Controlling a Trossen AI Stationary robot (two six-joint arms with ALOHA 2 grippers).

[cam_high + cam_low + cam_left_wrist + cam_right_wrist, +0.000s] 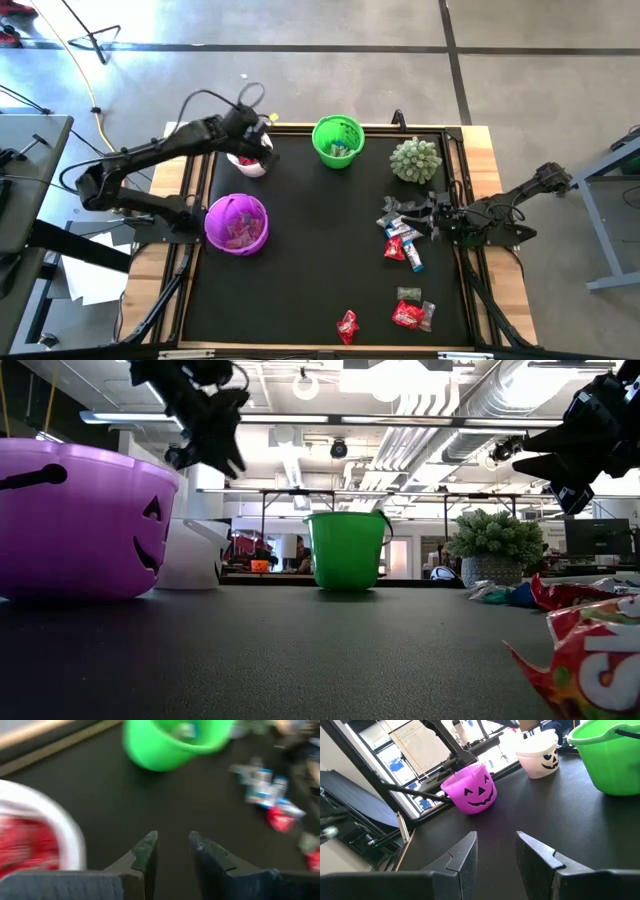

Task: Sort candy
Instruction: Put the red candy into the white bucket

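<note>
Wrapped candy lies on the black mat: a pile [402, 240] at the right and a few red and silvery pieces [408, 315] near the front edge. A white cup [248, 163] at the far left holds red candy [20, 840]. A purple bucket [237, 222] holds pink-red pieces, and a green bucket [337, 140] stands at the far middle. My left gripper [172, 837] hangs open and empty above the mat, just beside the white cup. My right gripper [495, 837] is open and empty, level above the right-hand pile.
A potted green plant [415, 158] sits at the far right of the mat. The mat has a raised black frame [480, 140] around it. The middle of the mat [320, 240] is bare between the buckets and the candy.
</note>
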